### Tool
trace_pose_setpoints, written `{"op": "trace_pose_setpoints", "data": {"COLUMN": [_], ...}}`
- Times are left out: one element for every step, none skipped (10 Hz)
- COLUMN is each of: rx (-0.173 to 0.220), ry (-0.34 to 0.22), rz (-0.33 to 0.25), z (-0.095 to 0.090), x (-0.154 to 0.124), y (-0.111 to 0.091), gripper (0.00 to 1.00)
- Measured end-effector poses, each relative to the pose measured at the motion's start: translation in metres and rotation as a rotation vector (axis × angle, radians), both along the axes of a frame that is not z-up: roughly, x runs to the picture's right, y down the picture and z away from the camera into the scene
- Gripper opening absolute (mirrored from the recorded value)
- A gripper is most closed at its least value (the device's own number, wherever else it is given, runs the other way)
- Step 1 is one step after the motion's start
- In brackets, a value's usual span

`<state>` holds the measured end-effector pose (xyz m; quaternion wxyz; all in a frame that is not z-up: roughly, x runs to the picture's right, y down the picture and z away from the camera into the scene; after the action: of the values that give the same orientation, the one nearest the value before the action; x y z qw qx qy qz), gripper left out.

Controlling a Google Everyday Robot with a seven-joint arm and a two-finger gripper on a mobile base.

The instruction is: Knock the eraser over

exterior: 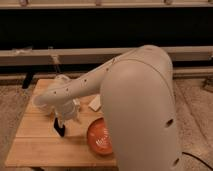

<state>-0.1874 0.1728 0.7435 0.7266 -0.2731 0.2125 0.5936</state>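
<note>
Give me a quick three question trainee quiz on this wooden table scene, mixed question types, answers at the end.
1. True or false: the eraser lies inside the orange bowl.
2. The pale block is: A) beside the arm, behind the bowl; B) on the floor; C) in the bowl.
3. Fill in: the tool sits right above the ____.

Key: 1 false; 2 A; 3 eraser.

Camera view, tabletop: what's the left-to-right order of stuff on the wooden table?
Left to right: eraser, standing just below the gripper → pale whitish block → orange bowl, partly hidden by the arm. All sit on the wooden table. The gripper overlaps the eraser's position, so it is not ordered separately.
</note>
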Motion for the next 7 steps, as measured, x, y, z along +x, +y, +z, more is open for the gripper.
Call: {"op": "trace_pose_setpoints", "data": {"rx": [0.002,0.003,0.005,0.006,0.007,0.008,0.011], "ry": [-0.004,-0.008,-0.011,-0.009,-0.009,-0.011,-0.014], "rz": [-0.006,-0.012,-0.016,-0.019,-0.02,-0.024,-0.029], "z": [-0.001,-0.0028,-0.0038,-0.0039,-0.0039,-0.004,-0.0046], "x": [-0.0018,-0.0044,-0.0062,-0.0051,-0.0044,-0.0051,-0.0067], "y": [0.0011,0.0033,0.0045,0.0046,0.0049,0.0052,0.0054], "gripper": [0.65,0.65,0.65,0.65,0.65,0.65,0.65]}}
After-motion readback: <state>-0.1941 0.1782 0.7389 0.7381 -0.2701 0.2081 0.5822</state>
